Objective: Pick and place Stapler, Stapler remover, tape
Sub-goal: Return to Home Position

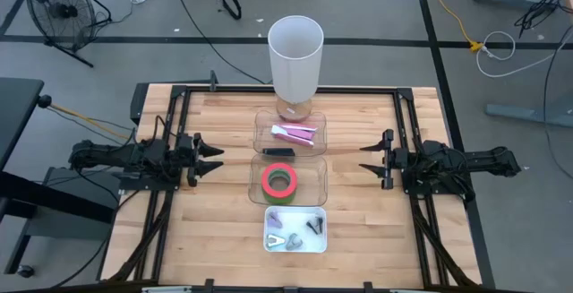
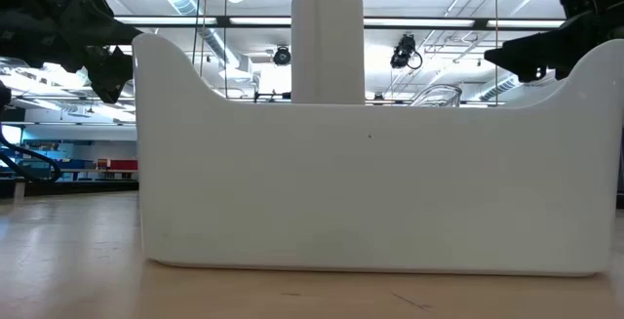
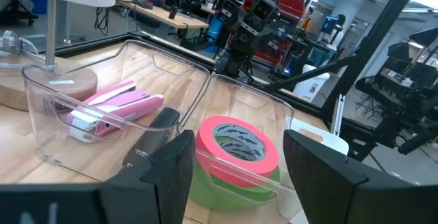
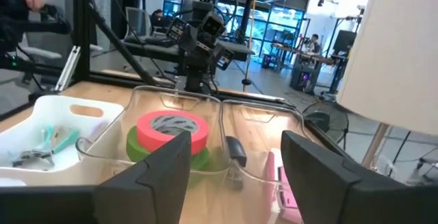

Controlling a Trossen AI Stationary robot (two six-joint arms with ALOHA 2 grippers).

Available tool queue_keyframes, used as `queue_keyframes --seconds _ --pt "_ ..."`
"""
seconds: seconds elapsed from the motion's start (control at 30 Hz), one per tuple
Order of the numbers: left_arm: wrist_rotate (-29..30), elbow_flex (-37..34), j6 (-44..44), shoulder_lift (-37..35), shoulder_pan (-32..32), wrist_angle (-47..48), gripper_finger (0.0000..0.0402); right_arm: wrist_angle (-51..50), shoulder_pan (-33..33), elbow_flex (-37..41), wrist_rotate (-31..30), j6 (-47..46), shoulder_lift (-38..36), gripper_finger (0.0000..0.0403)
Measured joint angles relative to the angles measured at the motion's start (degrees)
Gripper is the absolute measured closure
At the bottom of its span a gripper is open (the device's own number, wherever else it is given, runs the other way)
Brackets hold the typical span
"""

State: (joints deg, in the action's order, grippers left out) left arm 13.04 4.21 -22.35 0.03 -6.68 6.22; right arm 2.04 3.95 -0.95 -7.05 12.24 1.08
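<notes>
Bench (image 1: 197, 221) carries three bins in a single column down its middle, with a white-shaded lamp (image 1: 295, 56) at the far end of the column.

Upper clear bin (image 1: 260, 132), just beside the lamp base: holds the pink stapler (image 1: 295, 133), lying flat, and a black stapler (image 1: 277, 151) against the wall nearest the next bin. The left wrist view confirms both, the pink stapler (image 3: 116, 104) lying beside the black stapler (image 3: 152, 131).

Lower clear bin (image 1: 253, 181), touching or nearly touching the upper one: holds the pink tape (image 1: 279, 181), stacked flat on a green tape (image 3: 219, 186). The right wrist view shows the same stack, pink tape (image 4: 171, 129) uppermost.

White bin (image 1: 269, 239), at the near end of the column: holds the staple removers (image 1: 313, 226), lying loose on its floor. Their colours cannot be judged reliably. In the low view this white bin (image 2: 370, 192) fills most of the picture and hides its contents.

Left end effector (image 1: 210, 159) hovers above the bench, well clear of the bins on the left side, pointing toward them. Fingers are spread apart and grip nothing.

Right end effector (image 1: 372, 158) mirrors it on the right side, also off the bins. Fingers are likewise parted, with nothing between them.
</notes>
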Motion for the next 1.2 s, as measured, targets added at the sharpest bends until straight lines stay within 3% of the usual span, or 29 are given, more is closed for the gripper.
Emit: queue_keyframes --seconds 0.4,0.47,0.63,0.77,1.03,1.2 --pt "-0.5 0.02 2.19 0.02 -0.01 0.62 0.0175 0.0 0.0 0.0 0.01 -4.63 0.0 0.0175" --pt "-2.07 0.02 6.93 0.02 -0.05 0.57 0.0175 0.01 0.0 0.0 0.02 -4.69 0.0 0.0175" --pt "-13.25 0.07 21.75 0.04 -0.09 2.32 0.0175 0.02 0.0 0.0 0.02 -4.69 0.0 0.0175" --pt "-14.0 -1.83 27.21 0.0 -0.07 -3.26 0.0175 0.03 0.02 0.0 0.02 -4.69 0.0 0.0175" --pt "-13.45 -3.15 17.13 0.61 -0.07 -6.51 0.0175 0.07 0.02 0.0 0.02 -4.67 0.0 0.0175" --pt "-13.49 -3.25 15.22 0.68 -0.07 -6.36 0.0175 0.07 0.01 0.0 0.01 -4.67 0.0 0.0175"
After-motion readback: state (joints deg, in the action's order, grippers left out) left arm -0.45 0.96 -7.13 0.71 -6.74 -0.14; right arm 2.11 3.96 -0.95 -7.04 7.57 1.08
